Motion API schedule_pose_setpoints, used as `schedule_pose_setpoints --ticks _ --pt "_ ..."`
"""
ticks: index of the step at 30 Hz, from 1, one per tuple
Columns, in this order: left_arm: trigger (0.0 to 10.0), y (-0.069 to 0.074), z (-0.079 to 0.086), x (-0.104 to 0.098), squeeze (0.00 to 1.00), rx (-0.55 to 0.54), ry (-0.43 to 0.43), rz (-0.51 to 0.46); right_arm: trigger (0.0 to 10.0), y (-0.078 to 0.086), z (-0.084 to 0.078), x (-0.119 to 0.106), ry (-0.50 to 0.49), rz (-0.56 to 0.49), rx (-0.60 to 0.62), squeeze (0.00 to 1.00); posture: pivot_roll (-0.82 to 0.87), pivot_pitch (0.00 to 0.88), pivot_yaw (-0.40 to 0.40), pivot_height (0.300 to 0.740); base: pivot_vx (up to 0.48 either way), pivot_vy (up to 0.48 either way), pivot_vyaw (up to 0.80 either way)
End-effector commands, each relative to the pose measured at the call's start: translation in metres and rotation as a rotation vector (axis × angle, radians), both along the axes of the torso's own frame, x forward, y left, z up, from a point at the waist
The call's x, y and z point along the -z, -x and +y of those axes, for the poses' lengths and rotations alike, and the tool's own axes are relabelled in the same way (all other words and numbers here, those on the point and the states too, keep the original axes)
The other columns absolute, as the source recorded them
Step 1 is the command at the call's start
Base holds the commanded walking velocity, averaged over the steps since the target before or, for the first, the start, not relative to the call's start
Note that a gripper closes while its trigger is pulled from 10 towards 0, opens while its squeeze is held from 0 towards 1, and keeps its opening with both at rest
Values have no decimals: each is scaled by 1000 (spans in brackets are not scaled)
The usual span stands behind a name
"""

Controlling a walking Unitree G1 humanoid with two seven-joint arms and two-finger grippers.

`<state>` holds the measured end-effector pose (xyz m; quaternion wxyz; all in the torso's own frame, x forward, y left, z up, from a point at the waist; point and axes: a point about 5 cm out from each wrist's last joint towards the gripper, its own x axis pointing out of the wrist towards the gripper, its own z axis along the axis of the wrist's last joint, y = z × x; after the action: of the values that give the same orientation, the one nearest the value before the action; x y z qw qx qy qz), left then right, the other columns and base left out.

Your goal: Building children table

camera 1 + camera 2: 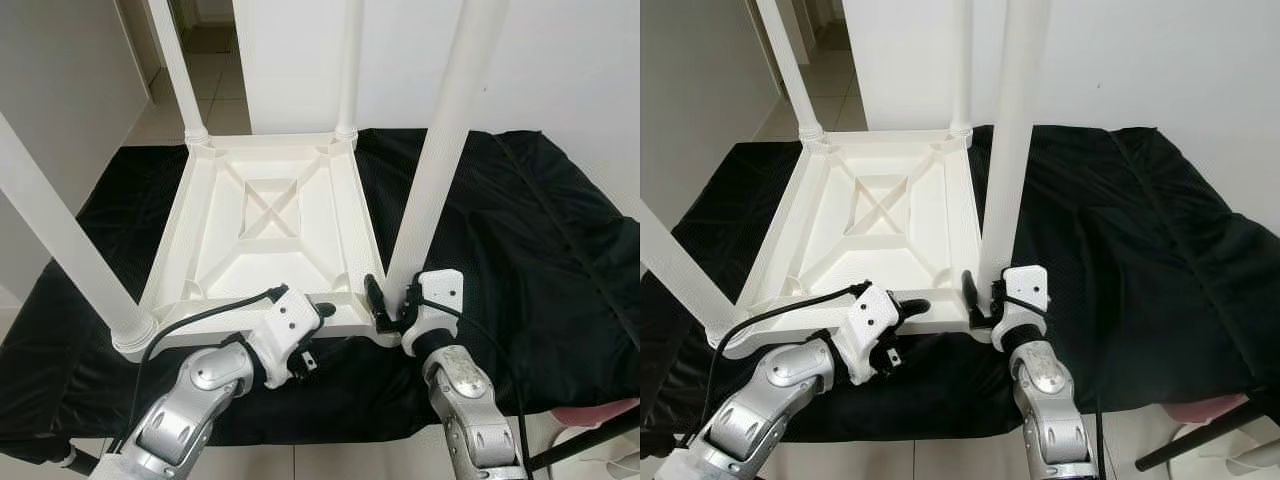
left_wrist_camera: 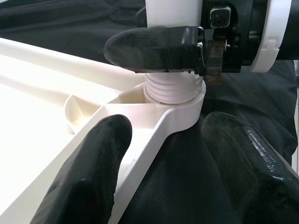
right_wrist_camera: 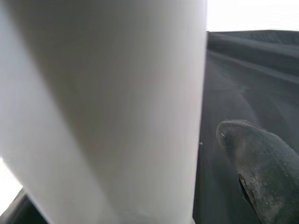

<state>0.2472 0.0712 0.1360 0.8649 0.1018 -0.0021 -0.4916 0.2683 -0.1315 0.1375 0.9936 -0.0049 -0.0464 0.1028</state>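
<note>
Black cloth (image 1: 520, 250) covers the work surface, bare and roomy to the right; to the left, a white children's table top (image 1: 265, 225) lies upside down. At its near-right corner, the right gripper (image 1: 392, 300) stands open around the near-right leg (image 1: 440, 150) low on its base. The left gripper (image 1: 318, 315), fingers (image 2: 88, 172) spread, straddles the top's near edge just beside that corner.

No readable text or labels anywhere

Both silver arms reach up from the lower frame, the left gripper (image 1: 318, 322) at lower centre with fingers spread, the right gripper (image 1: 392, 300) just right of it, open around a table leg.
</note>
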Motion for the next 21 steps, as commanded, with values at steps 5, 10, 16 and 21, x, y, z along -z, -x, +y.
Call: schedule_pose_setpoints --ticks 5,10,16,21 --pt "10000 4 -3 2 0 41 8 24 10000 -5 -4 -1 30 -21 -53 0 -129 44 59 740 0 0 0" --pt "10000 2 -3 1 0 42 12 25 10000 -7 -4 0 40 -20 -65 0 -140 52 63 740 0 0 0" --pt "10000 0 -2 0 0 42 4 14 10000 -7 -4 0 62 -23 -82 0 -147 60 68 740 0 0 0" --pt "10000 -2 -2 -1 0 40 -1 0 10000 -8 -6 1 66 -22 -92 0 -152 64 71 740 0 0 0"
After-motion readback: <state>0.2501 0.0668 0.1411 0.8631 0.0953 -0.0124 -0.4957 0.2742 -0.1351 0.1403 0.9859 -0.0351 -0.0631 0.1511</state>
